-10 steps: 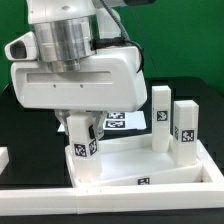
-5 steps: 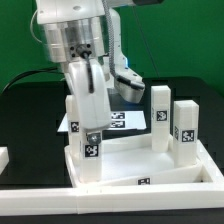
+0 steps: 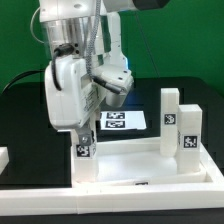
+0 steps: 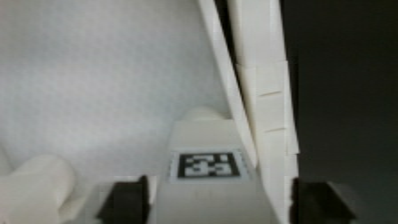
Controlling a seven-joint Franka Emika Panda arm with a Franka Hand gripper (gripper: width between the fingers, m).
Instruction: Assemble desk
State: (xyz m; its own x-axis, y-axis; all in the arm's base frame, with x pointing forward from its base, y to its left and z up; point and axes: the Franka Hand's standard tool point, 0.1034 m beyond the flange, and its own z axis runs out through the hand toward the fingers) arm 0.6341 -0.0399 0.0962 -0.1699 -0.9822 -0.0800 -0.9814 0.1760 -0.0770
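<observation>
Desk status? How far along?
Done, by the look of it: two legs, the far one and the near one, stand upright in the tabletop on the exterior view's right.
In hand: a third leg stands at the near left corner. The gripper straddles it, jaws clear of its sides.
Left: a fourth leg is visible at the far left corner. How firmly any leg is seated cannot be told.

Fingers [image 3: 82,137] spread off leg [image 3: 84,158]; arm turned; tabletop [image 3: 150,170] shifted.
</observation>
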